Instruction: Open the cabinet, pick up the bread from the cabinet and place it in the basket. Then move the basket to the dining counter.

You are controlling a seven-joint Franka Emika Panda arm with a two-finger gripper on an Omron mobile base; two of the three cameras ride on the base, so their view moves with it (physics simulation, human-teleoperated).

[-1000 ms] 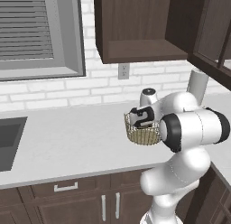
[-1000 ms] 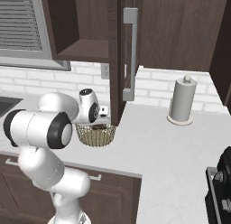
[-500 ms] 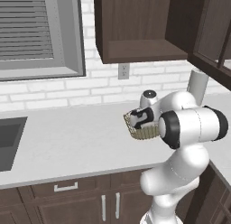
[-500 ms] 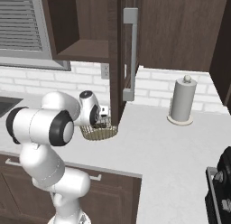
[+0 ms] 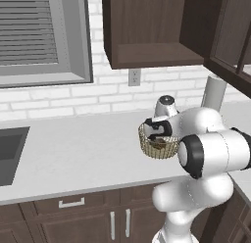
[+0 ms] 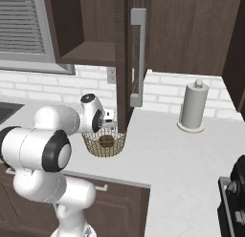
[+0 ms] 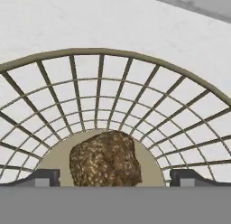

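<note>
The tan wire basket [image 5: 158, 145] [image 6: 104, 144] stands on the white worktop [image 5: 73, 149], just below the open cabinet [image 5: 147, 36]. The dark-brown bread [image 7: 104, 160] [image 6: 106, 141] lies on the basket's solid base. My gripper [image 7: 115, 178] [image 5: 156, 130] [image 6: 109, 120] hangs directly over the basket and points down into it. It is open, with one fingertip [image 7: 44, 177] on each side of the bread and a clear gap to it. The cabinet door with its silver bar handle [image 6: 138, 54] stands swung out. The dining counter is out of view.
A paper towel roll [image 5: 213, 92] [image 6: 193, 107] stands on the worktop to the right of the basket. A dark sink [image 5: 10, 154] lies at the far left. A dark stove edge [image 6: 234, 198] shows at the lower right. The open door hangs close above my hand.
The basket looked tipped and slightly raised half a second ago and now sits lower and level. My hand stays over it, and the fingers have spread a little wider.
</note>
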